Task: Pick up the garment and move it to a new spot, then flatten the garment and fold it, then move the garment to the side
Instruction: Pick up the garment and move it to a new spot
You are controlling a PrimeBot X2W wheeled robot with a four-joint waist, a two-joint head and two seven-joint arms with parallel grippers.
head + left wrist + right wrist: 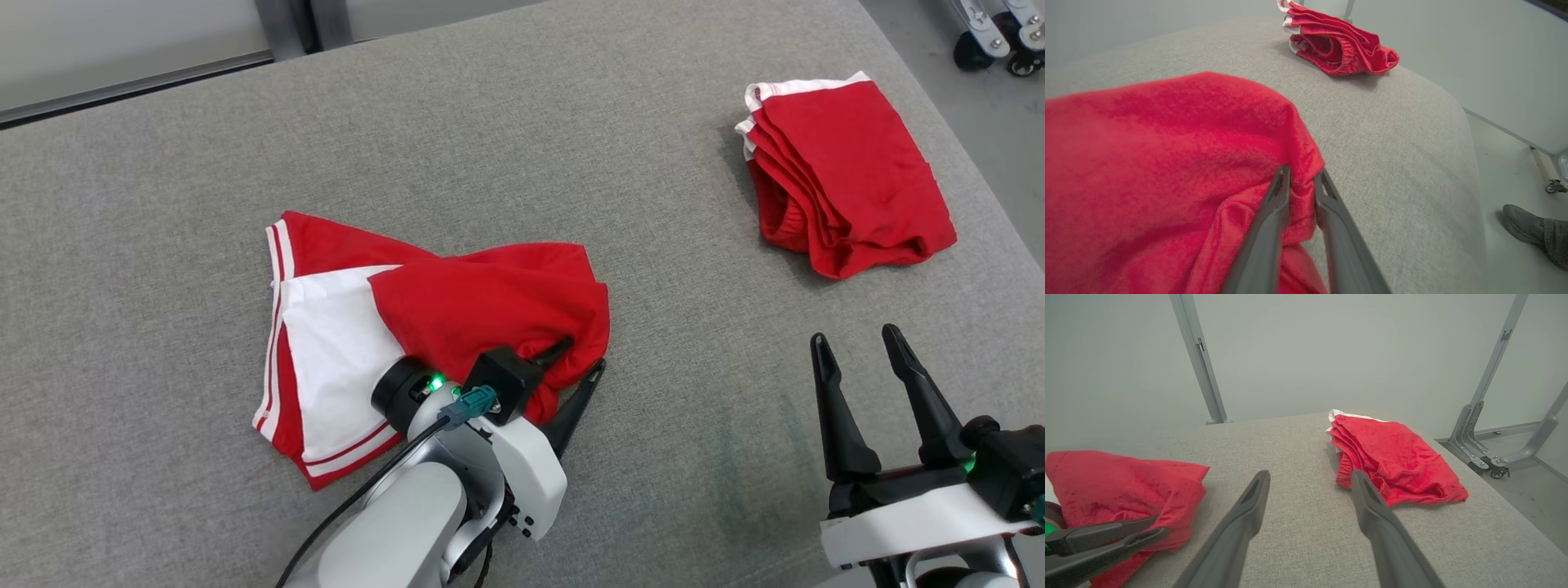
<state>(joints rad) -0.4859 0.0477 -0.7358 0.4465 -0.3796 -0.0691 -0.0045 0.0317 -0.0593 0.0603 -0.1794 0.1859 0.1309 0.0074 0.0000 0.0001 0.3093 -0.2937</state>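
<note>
- Red-and-white garment (490, 302), crumpled, half folded, well apart from folded red pile (849, 171).
- left gripper (582, 355): narrow gap, garment fold between; grip unclear.
- right gripper (856, 336): wide, empty.

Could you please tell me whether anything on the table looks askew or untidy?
Yes: the garment mid-table is folded crookedly. Its red layer is bunched slantwise over the white panel, the edges are unaligned, and a fold of cloth sits between the fingers of the left gripper. The second garment at the far right lies in a compact stack.
</note>
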